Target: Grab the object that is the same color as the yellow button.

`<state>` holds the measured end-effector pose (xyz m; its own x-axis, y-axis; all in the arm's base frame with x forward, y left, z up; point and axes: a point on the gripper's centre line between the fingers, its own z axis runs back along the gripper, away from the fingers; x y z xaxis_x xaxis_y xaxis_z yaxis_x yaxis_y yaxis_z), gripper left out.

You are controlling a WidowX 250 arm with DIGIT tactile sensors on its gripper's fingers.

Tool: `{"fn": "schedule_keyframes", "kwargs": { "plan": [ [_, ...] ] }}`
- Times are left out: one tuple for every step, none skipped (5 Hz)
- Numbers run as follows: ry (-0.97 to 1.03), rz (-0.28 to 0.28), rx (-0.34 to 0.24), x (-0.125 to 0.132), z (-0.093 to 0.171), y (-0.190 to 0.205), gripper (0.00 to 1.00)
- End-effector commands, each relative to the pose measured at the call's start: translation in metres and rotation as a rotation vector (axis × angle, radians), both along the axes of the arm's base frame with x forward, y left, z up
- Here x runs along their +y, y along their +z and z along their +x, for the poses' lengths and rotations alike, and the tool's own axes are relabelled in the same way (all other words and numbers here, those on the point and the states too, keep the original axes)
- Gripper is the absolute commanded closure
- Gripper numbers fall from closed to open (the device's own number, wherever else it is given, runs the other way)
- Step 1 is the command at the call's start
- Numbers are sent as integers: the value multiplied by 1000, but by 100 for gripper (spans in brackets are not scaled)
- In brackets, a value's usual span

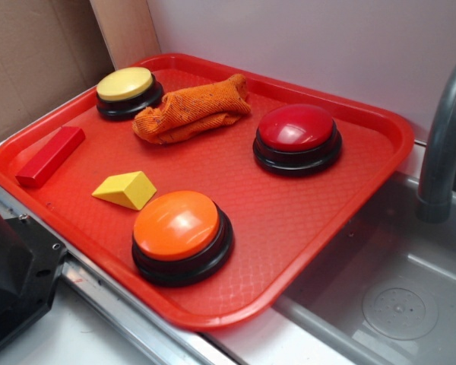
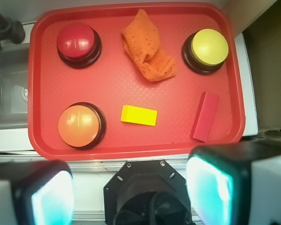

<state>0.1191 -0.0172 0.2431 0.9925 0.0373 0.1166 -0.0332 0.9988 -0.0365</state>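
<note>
The object, a small yellow wedge-shaped block [image 1: 125, 189] [image 2: 138, 115], lies flat on the red tray [image 1: 289, 220] [image 2: 112, 84], between the orange button and the red block. The yellow button [image 1: 128, 91] [image 2: 207, 50], pale dome on a black base, stands in the tray's far corner. In the wrist view my gripper [image 2: 129, 187] hangs high above the tray's near edge, well short of the block. It is open, with the pads [image 2: 49, 199] wide apart and nothing between them. The exterior view does not show the gripper.
Also on the tray are a red rectangular block [image 1: 51, 155] [image 2: 205, 116], an orange cloth [image 1: 191, 110] [image 2: 147, 47], a red button [image 1: 297, 137] [image 2: 78, 44] and an orange button [image 1: 181, 234] [image 2: 80, 124]. A sink [image 1: 395, 289] with a grey faucet [image 1: 441, 144] lies beside the tray. The black robot base [image 2: 150, 192] sits below.
</note>
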Motion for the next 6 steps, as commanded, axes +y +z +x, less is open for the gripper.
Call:
{"fn": "schedule_keyframes", "kwargs": {
  "plan": [
    [0, 0, 0, 0, 0, 0, 0],
    [-252, 89, 44, -4, 16, -18, 0],
    [-502, 105, 40, -4, 28, -47, 0],
    [-754, 121, 84, -7, 27, -85, 0],
    [-1012, 183, 219, -5, 27, -121, 0],
    [-1217, 238, 275, 4, 37, -156, 0]
  ]
}}
